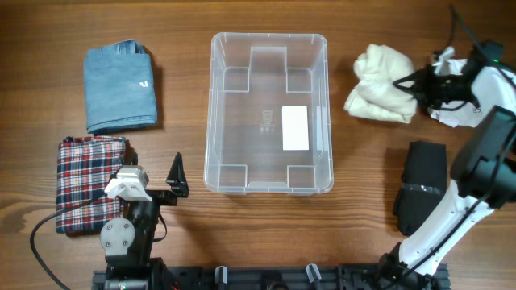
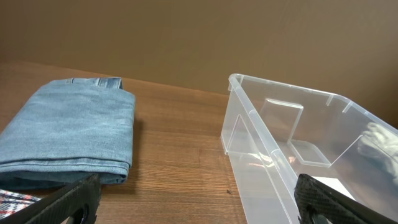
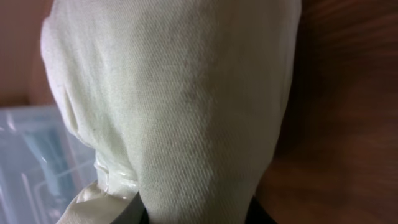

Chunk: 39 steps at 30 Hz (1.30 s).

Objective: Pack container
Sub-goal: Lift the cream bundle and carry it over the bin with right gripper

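Note:
The container, a clear plastic tub with a white label on its floor, stands empty mid-table. It also shows in the left wrist view and faintly in the right wrist view. My right gripper is at the right side of a bunched cream cloth, right of the tub. In the right wrist view the cream cloth fills the frame, pinched between my fingers. My left gripper is open and empty near the tub's front left corner, over bare wood.
Folded blue denim lies at the back left. A folded plaid cloth lies at the front left beside my left arm. A black garment lies front right. A crumpled white item lies under my right arm.

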{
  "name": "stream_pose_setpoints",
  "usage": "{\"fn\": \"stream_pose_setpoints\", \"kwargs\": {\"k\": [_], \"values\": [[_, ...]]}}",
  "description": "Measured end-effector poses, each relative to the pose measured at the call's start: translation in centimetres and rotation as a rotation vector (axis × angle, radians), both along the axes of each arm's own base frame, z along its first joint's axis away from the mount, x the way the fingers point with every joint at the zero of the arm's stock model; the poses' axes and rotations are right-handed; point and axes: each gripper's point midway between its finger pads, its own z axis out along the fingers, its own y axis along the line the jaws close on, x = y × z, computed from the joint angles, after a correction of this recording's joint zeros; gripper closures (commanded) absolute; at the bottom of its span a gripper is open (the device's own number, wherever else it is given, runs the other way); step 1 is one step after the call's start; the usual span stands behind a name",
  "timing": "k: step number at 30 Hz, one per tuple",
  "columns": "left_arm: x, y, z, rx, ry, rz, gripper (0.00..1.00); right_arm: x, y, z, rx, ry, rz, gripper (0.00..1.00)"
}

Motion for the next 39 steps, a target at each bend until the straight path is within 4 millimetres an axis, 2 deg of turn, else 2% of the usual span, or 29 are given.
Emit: {"fn": "stream_pose_setpoints", "kwargs": {"k": [2, 4, 7, 10, 13, 15, 17, 19, 22, 24, 28, 33, 34, 35, 39], "values": [[0.0, 0.0, 0.0, 0.000, 0.000, 0.000, 0.00, -0.1, -1.0, 1.7, -0.002, -0.013, -0.043, 0.96], [0.0, 0.0, 0.0, 0.000, 0.000, 0.000, 0.00, 0.0, -1.1, 4.3, -0.015, -0.053, -0.061, 0.96], [0.0, 0.0, 0.0, 0.000, 0.000, 0.000, 0.00, 0.2, 0.2, 10.3, -0.043, -0.163, -0.062, 0.96], [0.0, 0.0, 0.0, 0.000, 0.000, 0.000, 0.00, -0.3, 2.8, 16.6, -0.070, -0.281, -0.040, 0.96], [0.0, 0.0, 0.0, 0.000, 0.000, 0.000, 0.00, -1.0, 6.1, 21.0, -0.101, -0.361, -0.012, 0.96], [0.0, 0.0, 0.0, 0.000, 0.000, 0.000, 0.00, -1.3, 8.2, 22.6, -0.119, -0.383, 0.000, 0.96], [0.0, 0.0, 0.0, 0.000, 0.000, 0.000, 0.00, -1.5, 11.5, 23.7, -0.140, -0.395, 0.022, 0.96], [0.0, 0.0, 0.0, 0.000, 0.000, 0.000, 0.00, -1.2, 14.5, 23.8, -0.154, -0.400, 0.046, 0.96], [0.0, 0.0, 0.0, 0.000, 0.000, 0.000, 0.00, -0.8, 19.3, 22.8, -0.180, -0.385, 0.081, 0.96], [0.0, 0.0, 0.0, 0.000, 0.000, 0.000, 0.00, -0.5, 22.6, 21.5, -0.202, -0.367, 0.102, 0.96], [0.0, 0.0, 0.0, 0.000, 0.000, 0.000, 0.00, -0.1, 27.3, 17.7, -0.224, -0.311, 0.150, 0.96], [0.0, 0.0, 0.0, 0.000, 0.000, 0.000, 0.00, -0.1, 31.1, 12.7, -0.249, -0.233, 0.211, 0.96], [0.0, 0.0, 0.0, 0.000, 0.000, 0.000, 0.00, -0.1, 31.2, 12.4, -0.252, -0.228, 0.212, 0.96], [0.0, 0.0, 0.0, 0.000, 0.000, 0.000, 0.00, -0.3, 32.2, 10.8, -0.259, -0.201, 0.235, 0.96], [0.0, 0.0, 0.0, 0.000, 0.000, 0.000, 0.00, -1.0, 34.1, 7.7, -0.275, -0.152, 0.282, 0.96]]}}
